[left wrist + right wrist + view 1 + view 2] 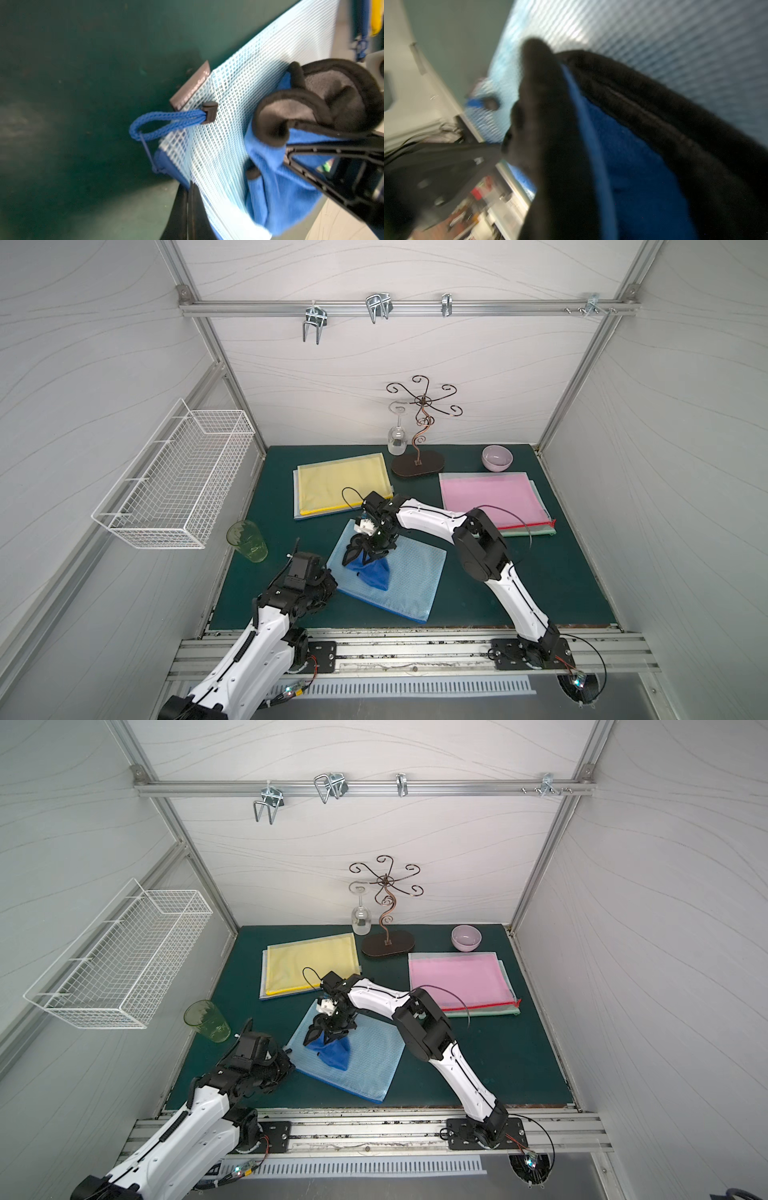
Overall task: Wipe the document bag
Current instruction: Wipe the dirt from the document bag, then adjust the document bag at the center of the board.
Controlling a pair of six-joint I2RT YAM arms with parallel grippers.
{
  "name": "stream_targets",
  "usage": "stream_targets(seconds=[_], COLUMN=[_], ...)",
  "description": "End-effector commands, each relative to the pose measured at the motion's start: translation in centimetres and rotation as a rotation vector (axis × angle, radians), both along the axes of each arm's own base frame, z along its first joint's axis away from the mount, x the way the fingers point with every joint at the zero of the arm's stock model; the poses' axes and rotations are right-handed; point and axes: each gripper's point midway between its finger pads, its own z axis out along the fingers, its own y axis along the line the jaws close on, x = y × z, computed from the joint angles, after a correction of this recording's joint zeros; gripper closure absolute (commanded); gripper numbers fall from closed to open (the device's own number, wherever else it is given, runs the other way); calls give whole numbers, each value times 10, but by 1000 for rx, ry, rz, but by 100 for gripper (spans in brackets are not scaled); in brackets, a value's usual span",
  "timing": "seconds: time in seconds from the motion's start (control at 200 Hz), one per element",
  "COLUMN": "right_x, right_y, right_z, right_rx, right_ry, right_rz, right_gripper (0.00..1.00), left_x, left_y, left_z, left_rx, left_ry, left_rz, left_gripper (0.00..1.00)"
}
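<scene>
The document bag [407, 585], blue mesh, lay flat on the green mat [519, 580] directly under the right gripper [359, 562]; its jaws were clamped on a blue cloth [376, 574] pressed to the bag's face, evidently to rub it; the left gripper [188, 193], just beside the cloth, was closed on the bag's zip corner, probably to stop it sliding. Counted: one cloth; three bags showing faces, the blue one, a yellow bag [343, 483] just beyond the right gripper and a pink bag [490, 499] well apart from it; paler ones lay beneath those two, number unclear; one tumbler [247, 541] near the left gripper; one bowl [497, 458]; one wine glass [396, 439].
</scene>
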Motion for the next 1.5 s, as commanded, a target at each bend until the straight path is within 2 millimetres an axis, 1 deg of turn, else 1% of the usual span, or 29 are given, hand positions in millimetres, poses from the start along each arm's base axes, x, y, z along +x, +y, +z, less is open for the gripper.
stream_targets(seconds=[0.0, 0.04, 0.075, 0.14, 0.21, 0.31, 0.32, 0.4, 0.51, 0.52, 0.545, 0.58, 0.61, 0.695, 0.75, 0.81, 0.895, 0.95, 0.991, 1.046, 1.101, 1.136, 1.221, 1.276, 1.316, 1.396, 1.436, 1.496], right_x=[44, 47, 45, 38, 25, 9, 7, -5, -14, -14, -15, -15, -15, -14, -13, -10, -4, 0, 2, 7, 11, 14, 19, 21, 23, 24, 24, 23], right_y=[-83, -98, -108, -121, -130, -140, -141, -151, -167, -168, -172, -175, -178, -181, -180, -183, -191, -198, -204, -213, -221, -225, -232, -234, -235, -234, -235, -236], right_z=[17, 29, 39, 54, 66, 77, 78, 84, 97, 99, 100, 101, 100, 96, 94, 91, 85, 84, 83, 85, 88, 91, 98, 102, 105, 109, 110, 110], right_rx=[-233, -247, -255, -249, -225, -179, -175, -154, -119, -114, -103, -89, -84, -68, -70, -85, -97, -97, -103, -107, -113, -113, -110, -112, -115, -108, -105, -108], right_ry=[-195, -227, -245, -257, -240, -201, -196, -153, -137, -137, -133, -124, -111, -90, -88, -101, -96, -91, -93, -102, -121, -129, -154, -171, -180, -192, -197, -201], right_rz=[-107, -114, -113, -118, -139, -184, -187, -207, -254, -259, -273, -292, -308, -325, -323, -326, -364, -398, -420, -448, -470, -483, -504, -509, -507, -507, -510, -516], right_gripper=[100, 100, 100, 100, 100, 100, 100, 100, 100, 100, 100, 100, 100, 100, 100, 100, 100, 100, 100, 100, 100, 100, 100, 100, 100, 100, 100, 100], left_x=[7, 8, 8, 11, 14, 19, 18, 21, 21, 20, 20, 20, 20, 21, 24, 30, 43, 51, 58, 64, 67, 68, 64, 57, 51, 39, 34, 29], left_y=[5, 7, 7, 10, 15, 26, 28, 36, 55, 57, 63, 70, 75, 87, 91, 88, 74, 56, 37, 10, -23, -48, -109, -143, -164, -197, -209, -221], left_z=[26, 33, 38, 53, 76, 118, 120, 159, 215, 217, 231, 246, 264, 301, 319, 327, 318, 303, 288, 263, 238, 224, 186, 161, 145, 117, 105, 91], left_rx=[15, 17, 17, 38, 83, 178, 188, 272, 427, 445, 486, 544, 593, 717, 777, 803, 818, 808, 782, 748, 720, 692, 638, 598, 572, 540, 525, 491], left_ry=[-65, -84, -94, -118, -156, -221, -220, -267, -333, -329, -341, -344, -365, -390, -402, -400, -381, -374, -376, -373, -370, -377, -366, -348, -345, -336, -326, -316], left_rz=[3, 9, 11, 6, -7, -32, -37, -68, -94, -100, -105, -115, -123, -155, -185, -242, -337, -409, -462, -532, -618, -677, -832, -921, -976, -1078, -1119, -1156], left_gripper=[100, 100, 100, 100, 100, 100, 100, 100, 100, 100, 100, 100, 100, 100, 100, 100, 100, 100, 100, 100, 100, 100, 100, 100, 100, 100, 100, 100])
